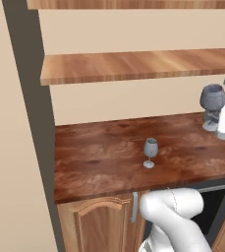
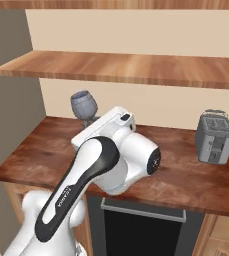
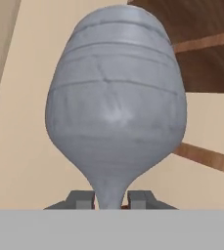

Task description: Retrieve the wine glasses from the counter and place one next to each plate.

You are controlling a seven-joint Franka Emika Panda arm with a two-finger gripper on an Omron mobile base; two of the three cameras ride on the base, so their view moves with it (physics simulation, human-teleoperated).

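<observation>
On the left part of the dark reddish-brown counter (image 1: 99, 152), in the left base view, one small wine glass (image 1: 150, 152) stands upright on its round foot, alone on the bare wood and roughly midway between the back wall and the front edge. Below the counter's front edge sits a light wooden cabinet door (image 1: 97, 224), and above, two wooden shelves (image 1: 133, 66) run along the cream wall.

Further right in that view, the second wine glass (image 1: 212, 98) is up off the wood, its bowl well above the level of the first glass and its stem and foot beside the robot's white hand at the frame's right edge. The right base view shows this raised glass (image 2: 84, 105) upright behind the arm's white wrist.

In the hand view the bowl of the held glass (image 3: 116, 97) looms close, narrowing downward to its stem, and the gripper (image 3: 111, 199) pinches that stem between its two dark fingertips (image 3: 81, 199), one on each side.

At the far right of the counter in the right base view stands a grey toaster (image 2: 214, 136), well apart from the glass.
</observation>
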